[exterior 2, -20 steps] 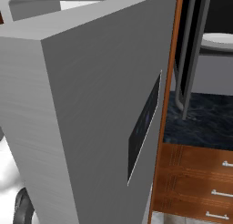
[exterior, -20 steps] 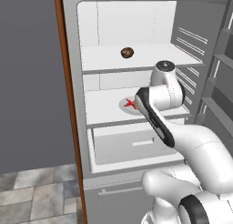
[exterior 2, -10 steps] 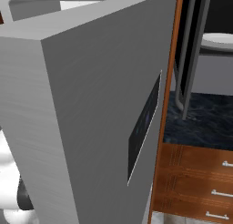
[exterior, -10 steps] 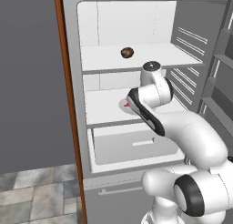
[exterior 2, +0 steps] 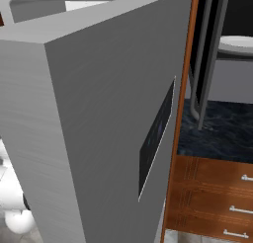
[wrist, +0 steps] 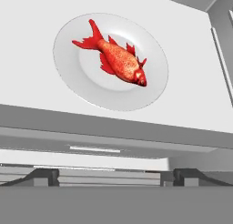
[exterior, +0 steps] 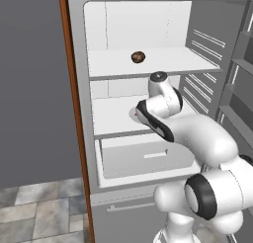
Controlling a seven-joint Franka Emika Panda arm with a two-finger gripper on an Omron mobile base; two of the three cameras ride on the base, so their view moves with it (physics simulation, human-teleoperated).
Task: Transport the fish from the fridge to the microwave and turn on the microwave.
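The fridge [exterior: 148, 113] stands open, and the arm reaches onto its middle shelf [exterior: 116, 119], where only a sliver of red shows past the wrist in the left base view. The hand view makes plain what that sliver is: the fish [wrist: 117, 57] lies on a white plate [wrist: 73, 77] on that shelf, tail toward the upper left of that view, head toward the lower right. The gripper [wrist: 113, 176] hangs short of the shelf edge, its two dark tips spread wide apart near the bottom corners, holding nothing and well clear of the fish. The left base view shows a brown ball [exterior: 138, 57] on the top shelf and the drawer [exterior: 148, 160] below the fish's shelf. The right base view is mostly blocked by the grey fridge door [exterior 2: 99, 138] with a dark panel [exterior 2: 157, 133] on it; beside it sit wooden drawers [exterior 2: 212, 197] under a dark surface [exterior 2: 217, 128]. No writing can be read anywhere.
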